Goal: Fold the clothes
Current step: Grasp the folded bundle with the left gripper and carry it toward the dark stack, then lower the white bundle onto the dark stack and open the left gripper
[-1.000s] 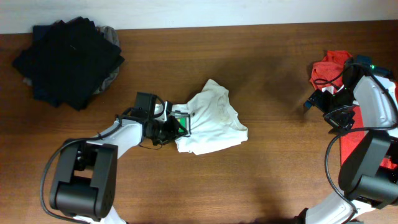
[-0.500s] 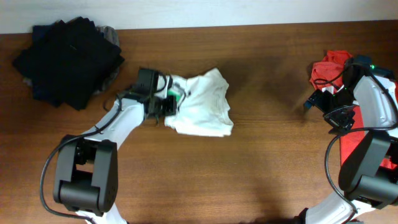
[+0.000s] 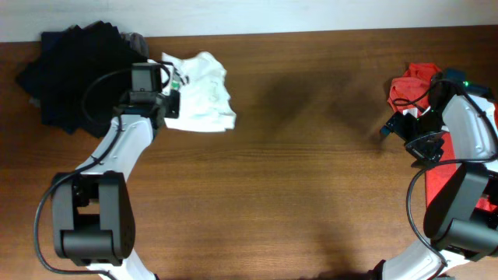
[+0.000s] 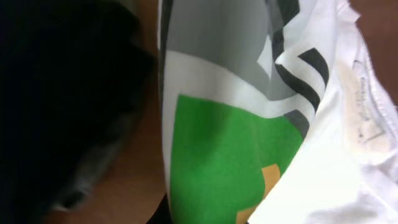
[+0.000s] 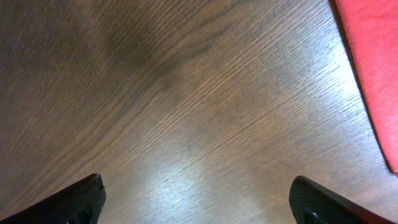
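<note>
Overhead, the crumpled white cotton T-shirt [image 3: 201, 95] is pinched by the left gripper [image 3: 172, 99] at eleven o'clock, beside the pile of black folded garments [image 3: 78, 74]. From the left wrist, its print is seen bunched, so that pile could be snagged. From the right wrist, the right gripper [image 5: 199, 202] is held wide and empty.

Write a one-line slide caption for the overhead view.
Left gripper shut on the white T-shirt beside the dark garment pile; right gripper open over the table near the red T-shirt.

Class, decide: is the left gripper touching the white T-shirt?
Touching. Overhead, the left gripper sits closed on the left edge of the white T-shirt; the left wrist view fills with its fabric.
</note>
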You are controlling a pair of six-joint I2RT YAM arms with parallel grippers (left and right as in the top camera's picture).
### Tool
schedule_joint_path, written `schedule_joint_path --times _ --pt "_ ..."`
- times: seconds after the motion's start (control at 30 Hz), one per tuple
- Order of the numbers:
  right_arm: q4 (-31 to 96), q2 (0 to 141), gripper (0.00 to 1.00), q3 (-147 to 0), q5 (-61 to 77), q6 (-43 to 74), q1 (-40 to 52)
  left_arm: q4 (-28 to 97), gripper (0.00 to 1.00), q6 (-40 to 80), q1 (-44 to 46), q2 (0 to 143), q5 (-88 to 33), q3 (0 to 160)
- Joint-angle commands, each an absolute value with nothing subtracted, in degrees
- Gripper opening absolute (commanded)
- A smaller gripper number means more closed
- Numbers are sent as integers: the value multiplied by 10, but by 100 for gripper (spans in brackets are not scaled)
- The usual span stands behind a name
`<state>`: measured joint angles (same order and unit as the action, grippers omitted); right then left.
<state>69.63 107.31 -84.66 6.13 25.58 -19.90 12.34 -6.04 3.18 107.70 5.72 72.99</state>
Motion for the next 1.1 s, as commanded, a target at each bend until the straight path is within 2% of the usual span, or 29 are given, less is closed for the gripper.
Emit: schedule_joint_path --times 0.0,0.43,0.63,0.87,1.07 --pt "696 1061 98 -854 64 260 -200 84 1 -74 16 1080 69 747" --pt "696 1061 98 -854 64 260 -199 103 1 -50 -8 1074 80 877" --pt "696 1061 98 -854 64 260 -200 90 2 25 -28 1074 143 880" --pt "696 1061 98 -854 64 260 -200 63 1 87 -89 1076 150 880" --pt "696 1061 98 -854 64 260 -199 22 1 94 -145 1105 148 880"
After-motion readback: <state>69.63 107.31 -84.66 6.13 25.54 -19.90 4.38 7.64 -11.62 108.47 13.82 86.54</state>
